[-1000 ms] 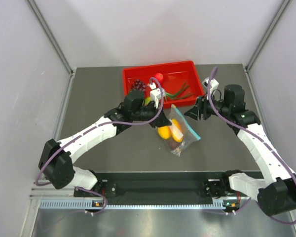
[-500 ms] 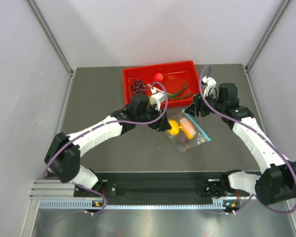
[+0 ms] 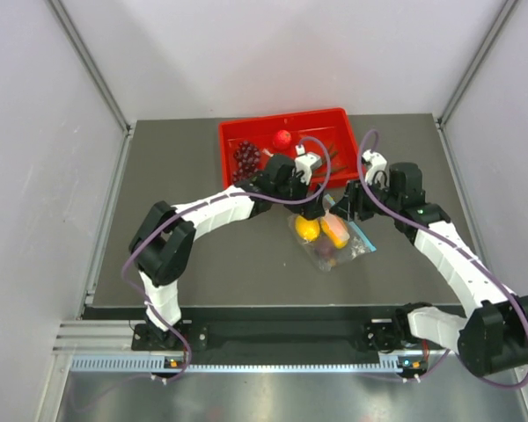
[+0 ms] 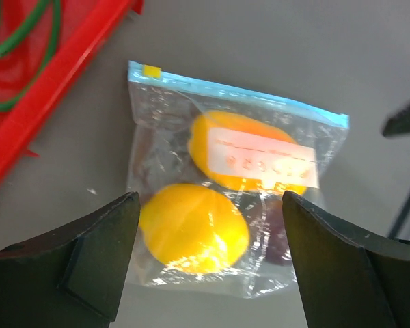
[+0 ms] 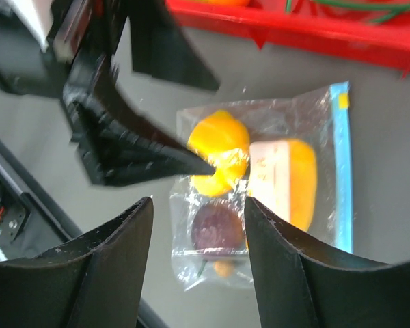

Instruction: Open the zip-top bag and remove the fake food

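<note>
So, barely started: zip-top bag [image 3: 334, 236] flat on bench [image 3: 202, 264] near red tray [image 3: 238, 132], teal zip [image 4: 246, 92] looks sealed, lemon [image 4: 193, 227], mango [image 4: 253, 150], maroon piece [image 5: 217, 227] all inside. Left pincer [image 4: 208, 225] hovers wide open, empty; right pincer [image 5: 198, 205] open too, empty.

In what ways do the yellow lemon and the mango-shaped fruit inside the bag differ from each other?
The lemon is round; the mango-shaped fruit is longer and oval. The lemon is bright yellow, the mango-shaped fruit more orange. The white label covers part of the mango-shaped fruit but not the lemon. The mango-shaped fruit lies nearer the blue zip strip than the lemon does. Both are inside the zip-top bag.
</note>
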`<move>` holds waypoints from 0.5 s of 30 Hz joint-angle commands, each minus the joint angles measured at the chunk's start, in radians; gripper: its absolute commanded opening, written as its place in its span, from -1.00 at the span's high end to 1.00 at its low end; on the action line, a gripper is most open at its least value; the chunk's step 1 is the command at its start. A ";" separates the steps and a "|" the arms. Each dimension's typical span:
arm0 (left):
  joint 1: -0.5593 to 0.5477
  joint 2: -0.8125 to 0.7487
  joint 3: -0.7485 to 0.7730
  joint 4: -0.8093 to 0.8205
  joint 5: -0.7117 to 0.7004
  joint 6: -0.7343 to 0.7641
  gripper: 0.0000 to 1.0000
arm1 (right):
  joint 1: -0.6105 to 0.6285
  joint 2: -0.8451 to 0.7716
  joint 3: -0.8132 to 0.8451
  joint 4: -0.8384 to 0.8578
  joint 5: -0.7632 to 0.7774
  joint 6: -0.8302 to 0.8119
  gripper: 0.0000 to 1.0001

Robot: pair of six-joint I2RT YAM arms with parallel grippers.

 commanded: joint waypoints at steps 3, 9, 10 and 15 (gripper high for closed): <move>-0.013 0.050 0.053 -0.001 -0.035 0.150 -0.79 | -0.006 -0.075 -0.055 0.072 -0.031 0.041 -0.12; -0.047 0.101 0.081 -0.061 0.016 0.256 -0.75 | -0.011 -0.074 -0.057 0.075 -0.041 0.046 -0.13; -0.050 0.105 0.076 -0.064 0.015 0.264 -0.75 | -0.014 -0.072 -0.055 0.076 -0.041 0.046 -0.13; -0.051 0.157 0.094 -0.107 0.004 0.282 -0.40 | -0.026 -0.056 -0.049 0.084 -0.042 0.043 -0.13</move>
